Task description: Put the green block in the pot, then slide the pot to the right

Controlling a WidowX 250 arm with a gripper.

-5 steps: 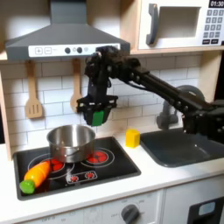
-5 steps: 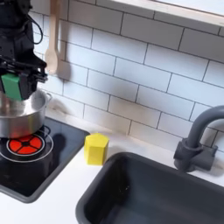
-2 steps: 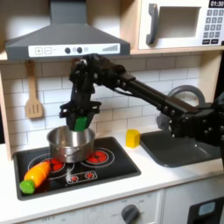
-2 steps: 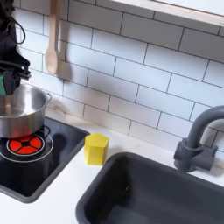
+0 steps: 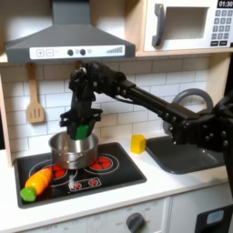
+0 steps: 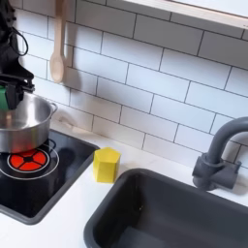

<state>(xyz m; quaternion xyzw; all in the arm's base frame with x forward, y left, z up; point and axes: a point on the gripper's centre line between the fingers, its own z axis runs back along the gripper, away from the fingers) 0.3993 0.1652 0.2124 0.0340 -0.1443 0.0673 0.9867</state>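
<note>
The shiny silver pot (image 5: 73,149) stands at the back of the toy stove, between the two burners, and in the second exterior view the pot (image 6: 23,123) sits at the left edge. My gripper (image 5: 78,128) hangs just above the pot's opening, shut on the green block (image 5: 83,131). In the second exterior view the gripper (image 6: 8,93) is cut off by the left edge, with the green block (image 6: 10,98) between its fingers just over the pot's rim. The arm reaches in from the first exterior view's right.
A yellow block (image 5: 137,143) stands on the counter between stove (image 5: 109,173) and sink (image 5: 187,153). An orange toy carrot (image 5: 36,182) lies at the stove's front left. A faucet (image 6: 215,155) rises behind the sink, and a wooden spoon (image 6: 58,46) hangs on the tiled wall.
The gripper carried the green block to the first exterior view's left and lowered it from mid-air beside the pot to just above the pot's opening. The pot has not moved.
</note>
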